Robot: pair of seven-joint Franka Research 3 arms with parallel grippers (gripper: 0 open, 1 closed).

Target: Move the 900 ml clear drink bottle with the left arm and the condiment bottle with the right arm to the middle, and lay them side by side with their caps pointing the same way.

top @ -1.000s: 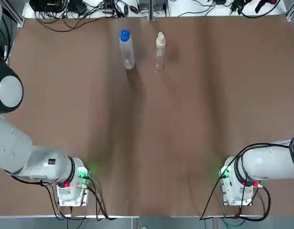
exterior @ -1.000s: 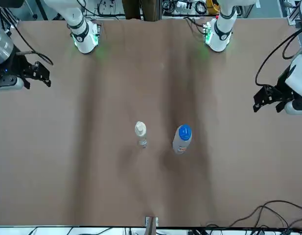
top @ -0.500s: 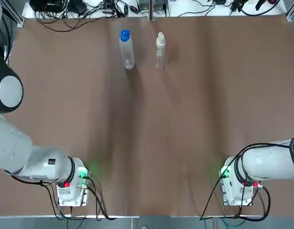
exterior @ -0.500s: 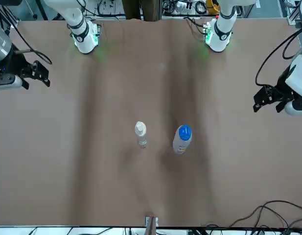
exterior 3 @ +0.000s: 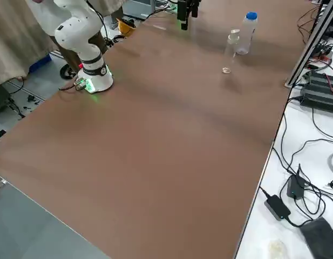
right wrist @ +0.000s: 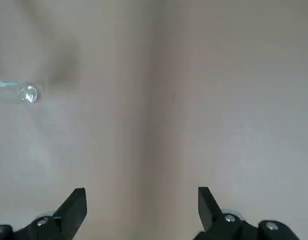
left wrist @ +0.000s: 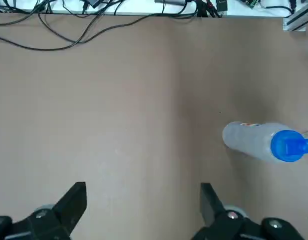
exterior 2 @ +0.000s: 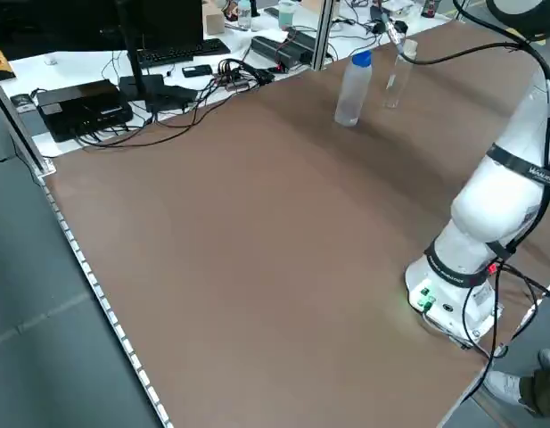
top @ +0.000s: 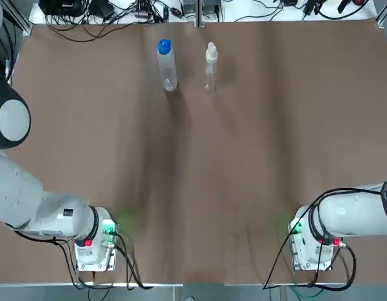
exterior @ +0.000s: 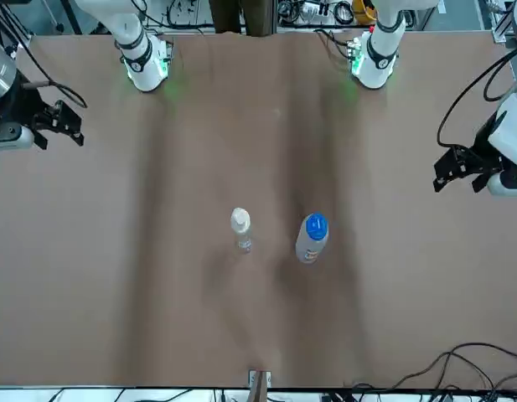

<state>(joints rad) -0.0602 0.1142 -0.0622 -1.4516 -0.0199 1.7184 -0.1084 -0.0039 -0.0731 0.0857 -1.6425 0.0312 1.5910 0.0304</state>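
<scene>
Bottle (upright) beyond left end effector

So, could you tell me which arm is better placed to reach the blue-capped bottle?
Probably the left: the blue-capped bottle stands on its side of the condiment bottle, and the open left claw has it in view.
</scene>
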